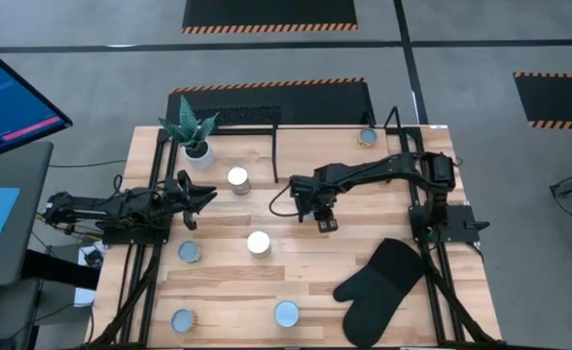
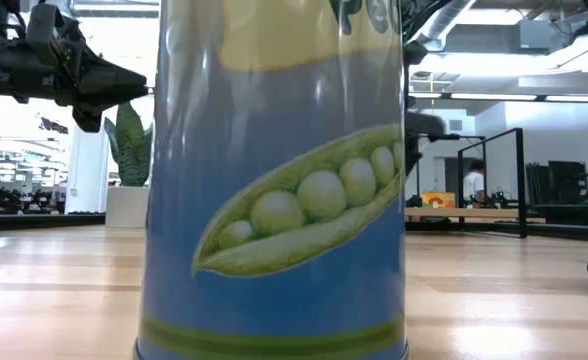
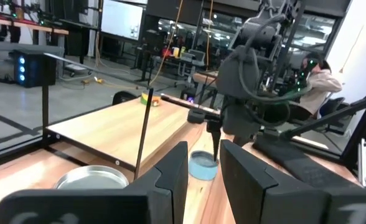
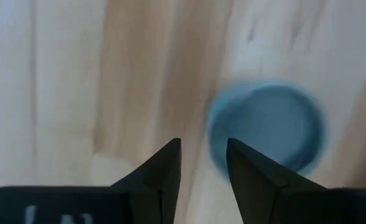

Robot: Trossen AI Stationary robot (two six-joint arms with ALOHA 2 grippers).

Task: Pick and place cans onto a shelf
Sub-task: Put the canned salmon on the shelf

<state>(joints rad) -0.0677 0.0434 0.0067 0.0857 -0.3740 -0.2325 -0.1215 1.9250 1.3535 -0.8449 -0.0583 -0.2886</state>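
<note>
Several cans stand upright on the wood table. Two have shiny tops point(image 1: 237, 178) point(image 1: 258, 243), and pale blue ones point(image 1: 189, 253) point(image 1: 182, 320) point(image 1: 286, 313) stand nearer the front. Another can point(image 1: 368, 137) stands at the back right among the bars of the shelf point(image 1: 276, 122). My right gripper point(image 1: 323, 216) point(image 4: 203, 163) points down, open, over a pale blue can top point(image 4: 267, 127) that lies beside its fingers, not between them. The same can point(image 3: 203, 165) shows under that gripper in the left wrist view. My left gripper point(image 1: 203, 199) point(image 3: 203, 171) waits level at the left, open, with nothing between its fingers.
A potted plant point(image 1: 194, 136) stands at the back left. A black oven mitt point(image 1: 378, 287) lies at the front right. The can with the pea label point(image 2: 274, 200) fills the low view, close to the front edge. A person sits beyond the table point(image 3: 323, 78).
</note>
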